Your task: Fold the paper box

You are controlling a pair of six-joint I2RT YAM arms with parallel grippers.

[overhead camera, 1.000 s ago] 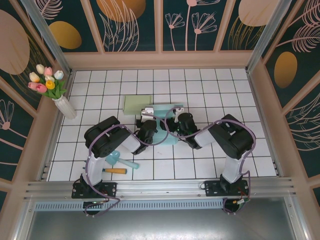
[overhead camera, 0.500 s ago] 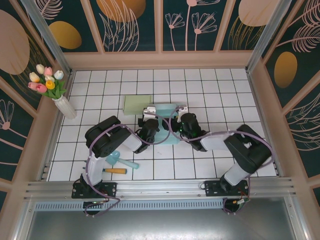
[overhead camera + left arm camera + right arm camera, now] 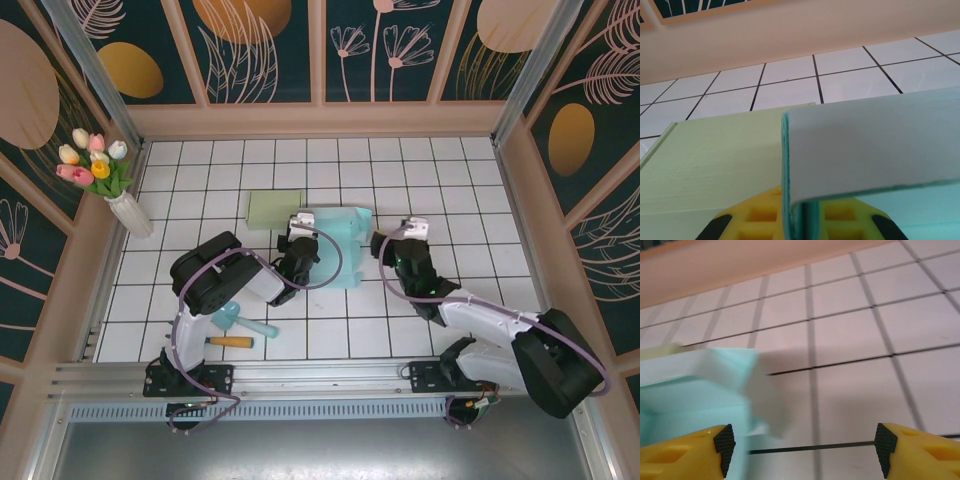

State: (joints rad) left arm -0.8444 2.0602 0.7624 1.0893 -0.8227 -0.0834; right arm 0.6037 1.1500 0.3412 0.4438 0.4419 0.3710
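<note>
Rightward and clear of the box is where the right arm has swung since a second ago, when its gripper sat against the box's right side; the left arm has stayed put.

The white tiled table point(image 3: 460, 190) carries everything. On it, about at the centre, lies the teal paper box point(image 3: 342, 238), partly folded, with one wall standing up. A pale green cardboard sheet point(image 3: 275, 208) lies flat at its far left corner, touching it.

The left gripper point(image 3: 300, 235) is at the box's left edge. In the left wrist view its yellow fingers point(image 3: 757, 220) are pinched on the upright teal wall point(image 3: 870, 145), with the green sheet point(image 3: 715, 160) just behind.

The right gripper point(image 3: 395, 243) is just beside the box's right edge and apart from it. In the right wrist view its fingers point(image 3: 685, 452) stand wide apart over bare tile, holding nothing, with the box point(image 3: 690, 385) off to the left and blurred.

A white vase point(image 3: 130, 213) of tulips point(image 3: 90, 162) stands at the table's left edge. Near the left arm's base lie a teal-handled tool point(image 3: 245, 322) and, closer in, an orange-handled tool point(image 3: 232, 342).
</note>
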